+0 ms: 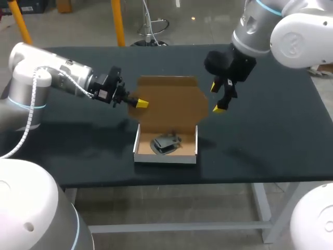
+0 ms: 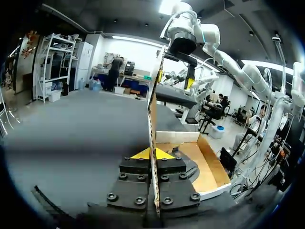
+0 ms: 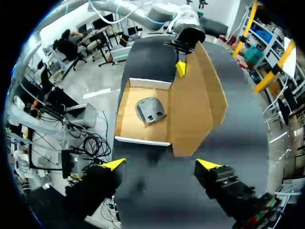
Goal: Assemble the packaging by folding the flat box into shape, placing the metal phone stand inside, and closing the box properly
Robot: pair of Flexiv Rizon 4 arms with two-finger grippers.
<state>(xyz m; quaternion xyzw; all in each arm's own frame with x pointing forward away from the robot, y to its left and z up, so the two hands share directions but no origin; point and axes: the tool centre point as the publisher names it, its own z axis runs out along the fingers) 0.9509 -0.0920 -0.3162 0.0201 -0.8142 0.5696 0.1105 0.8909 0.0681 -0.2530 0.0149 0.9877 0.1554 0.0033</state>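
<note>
The cardboard box (image 1: 165, 154) sits mid-table, white outside and brown inside, with its lid (image 1: 169, 101) standing up at the back. The grey metal phone stand (image 1: 165, 143) lies inside the tray. My left gripper (image 1: 139, 103) is shut on the lid's left side flap; in the left wrist view the flap (image 2: 152, 109) runs edge-on between the yellow tips of that gripper (image 2: 151, 153). My right gripper (image 1: 217, 98) hangs open just off the lid's right edge, touching nothing. The right wrist view shows its gripper (image 3: 160, 164) open above the table, short of the lid (image 3: 195, 100), with the stand (image 3: 150, 109) in the tray beyond.
The black table (image 1: 270, 135) has bare room to the right and left of the box. Its front edge runs just below the box.
</note>
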